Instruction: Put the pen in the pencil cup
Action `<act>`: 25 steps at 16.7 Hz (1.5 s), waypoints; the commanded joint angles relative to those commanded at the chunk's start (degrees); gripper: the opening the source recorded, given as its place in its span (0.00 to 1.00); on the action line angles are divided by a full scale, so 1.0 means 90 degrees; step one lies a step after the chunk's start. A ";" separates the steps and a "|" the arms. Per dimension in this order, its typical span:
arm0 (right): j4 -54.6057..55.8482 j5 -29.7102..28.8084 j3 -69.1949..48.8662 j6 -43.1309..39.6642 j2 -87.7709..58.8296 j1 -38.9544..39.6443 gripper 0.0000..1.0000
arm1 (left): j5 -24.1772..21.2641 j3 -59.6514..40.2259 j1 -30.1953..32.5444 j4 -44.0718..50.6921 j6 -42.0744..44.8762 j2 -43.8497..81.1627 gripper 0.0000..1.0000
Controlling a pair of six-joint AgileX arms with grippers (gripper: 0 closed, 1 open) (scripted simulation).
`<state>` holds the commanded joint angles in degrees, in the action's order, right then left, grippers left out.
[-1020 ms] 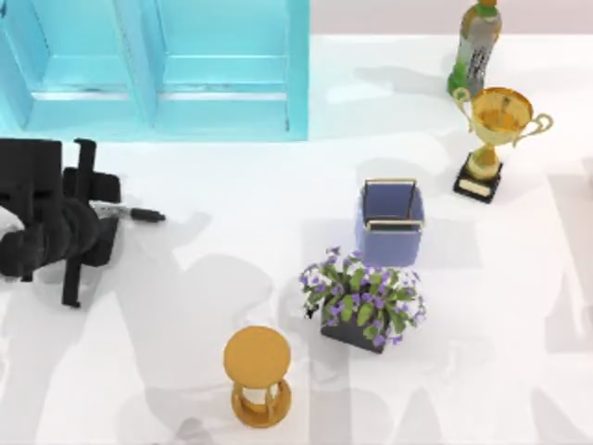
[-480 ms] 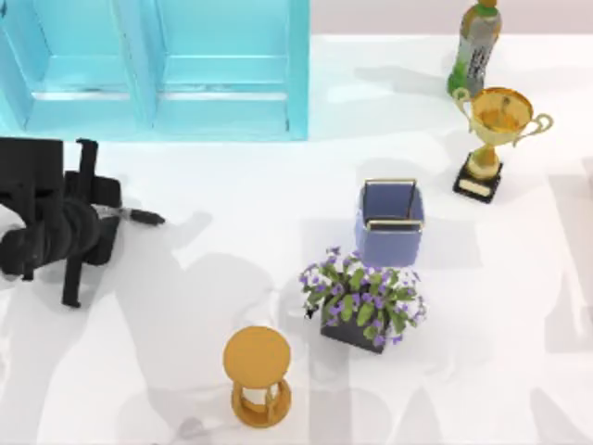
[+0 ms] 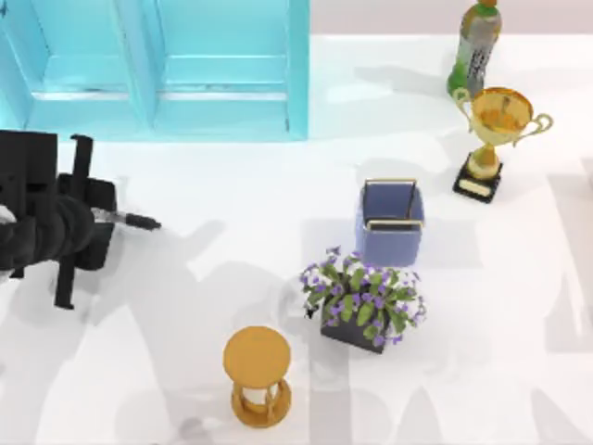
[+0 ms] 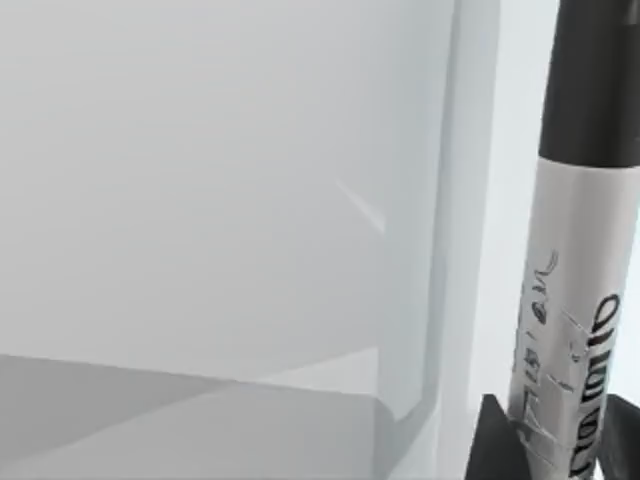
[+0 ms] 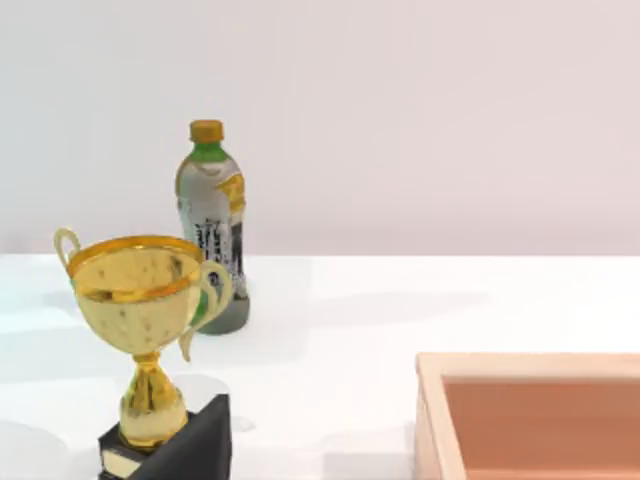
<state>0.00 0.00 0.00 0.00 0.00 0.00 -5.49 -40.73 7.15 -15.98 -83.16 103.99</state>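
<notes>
Left gripper (image 3: pixel 93 215) sits at the table's far left, just below the turquoise cabinet (image 3: pixel 157 69). It is clamped on the pen (image 3: pixel 130 220): the pen's dark tip pokes out to the right of the black fingers, and the left wrist view has the white lettered barrel (image 4: pixel 565 330) running up from between the finger pads, black end uppermost. The pen looks clear of the table, though I can't be sure of that from above.

Cup (image 3: pixel 390 222) stands well apart to the right, near the table's middle, mouth open upward, gold wire rim showing. Flower pot (image 3: pixel 361 301) just in front of it, blooms almost touching its near wall. Trophy (image 3: pixel 496 139) and bottle (image 3: pixel 475 46) are behind and to the right of it; a small wooden hourglass (image 3: pixel 258 375) sits near the front edge. Right arm parked off to the right; its wrist camera looks across at the trophy, the bottle and the corner of a wooden box (image 5: pixel 530 415).

Step in hand, as I judge it: carry the pen over to the cup. To do it well:
- gain height before crossing, enough to clear rim and flowers
- tip the pen toward upright so it enters end-first
- line up over the mouth's middle, away from the wire frame
- lower until the pen's end is inside before letting go
- approach from the left or rear, not over the blooms
</notes>
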 joint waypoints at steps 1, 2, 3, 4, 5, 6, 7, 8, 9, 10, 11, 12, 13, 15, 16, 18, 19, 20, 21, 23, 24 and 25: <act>0.0000 0.0000 0.0000 0.0000 0.0000 0.0000 1.00 | 0.0028 0.0046 0.0024 0.0301 -0.0029 -0.0325 0.00; 0.0000 0.0000 0.0000 0.0000 0.0000 0.0000 1.00 | 0.0060 0.0092 0.0051 0.0633 -0.0062 -0.0710 0.00; 0.0000 0.0000 0.0000 0.0000 0.0000 0.0000 1.00 | 0.0092 0.0137 0.0080 0.0997 -0.0098 -0.1159 0.00; 0.0000 0.0000 0.0000 0.0000 0.0000 0.0000 1.00 | 0.0126 0.0180 0.0112 0.1382 -0.0134 -0.1659 0.00; 0.0000 0.0000 0.0000 0.0000 0.0000 0.0000 1.00 | 0.0160 0.0221 0.0145 0.1781 -0.0170 -0.2193 0.00; 0.0000 0.0000 0.0000 0.0000 0.0000 0.0000 1.00 | 0.0192 0.0263 0.0179 0.2193 -0.0204 -0.2744 0.00; 0.0000 0.0000 0.0000 0.0000 0.0000 0.0000 1.00 | 0.0223 0.0307 0.0216 0.2610 -0.0236 -0.3289 0.00; 0.0000 0.0000 0.0000 0.0000 0.0000 0.0000 1.00 | 0.0252 0.0355 0.0253 0.3027 -0.0265 -0.3809 0.00; 0.0000 0.0000 0.0000 0.0000 0.0000 0.0000 1.00 | 0.0279 0.0407 0.0290 0.3435 -0.0292 -0.4290 0.00; 0.0000 0.0000 0.0000 0.0000 0.0000 0.0000 1.00 | 0.0302 0.0463 0.0325 0.3822 -0.0317 -0.4711 0.00; 0.0000 0.0000 0.0000 0.0000 0.0000 0.0000 1.00 | 0.0322 0.0520 0.0359 0.4171 -0.0339 -0.5064 0.00; 0.0000 0.0000 0.0000 0.0000 0.0000 0.0000 1.00 | 0.0338 0.0574 0.0390 0.4467 -0.0360 -0.5355 0.00; 0.0000 0.0000 0.0000 0.0000 0.0000 0.0000 1.00 | 0.0349 0.0621 0.0416 0.4689 -0.0380 -0.5572 0.00; 0.0000 0.0000 0.0000 0.0000 0.0000 0.0000 1.00 | 0.0363 0.0681 0.0448 0.4938 -0.0405 -0.5814 0.00; 0.0000 0.0000 0.0000 0.0000 0.0000 0.0000 1.00 | 0.0365 0.0688 0.0451 0.4962 -0.0407 -0.5836 0.00; 0.0000 0.0000 0.0000 0.0000 0.0000 0.0000 1.00 | 0.0365 0.0688 0.0451 0.4962 -0.0407 -0.5836 0.00; 0.0000 0.0000 0.0000 0.0000 0.0000 0.0000 1.00 | 0.0359 0.0667 0.0423 0.4953 -0.0392 -0.5809 0.00; 0.0000 0.0000 0.0000 0.0000 0.0000 0.0000 1.00 | 0.0359 0.0667 0.0423 0.4953 -0.0392 -0.5809 0.00; 0.0000 0.0000 0.0000 0.0000 0.0000 0.0000 1.00 | 0.0423 0.0621 0.0476 0.4916 -0.0348 -0.5751 0.00; 0.0000 0.0000 0.0000 0.0000 0.0000 0.0000 1.00 | 0.0752 0.0377 0.0750 0.4740 -0.0141 -0.5447 0.00; 0.0000 0.0000 0.0000 0.0000 0.0000 0.0000 1.00 | 0.1015 0.0182 0.0972 0.4613 0.0007 -0.5202 0.00; 0.0000 0.0000 0.0000 0.0000 0.0000 0.0000 1.00 | 0.1340 -0.0055 0.1246 0.4466 0.0180 -0.4896 0.00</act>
<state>0.00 0.00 0.00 0.00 0.00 0.00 6.58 -41.22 18.36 24.21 -81.54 59.93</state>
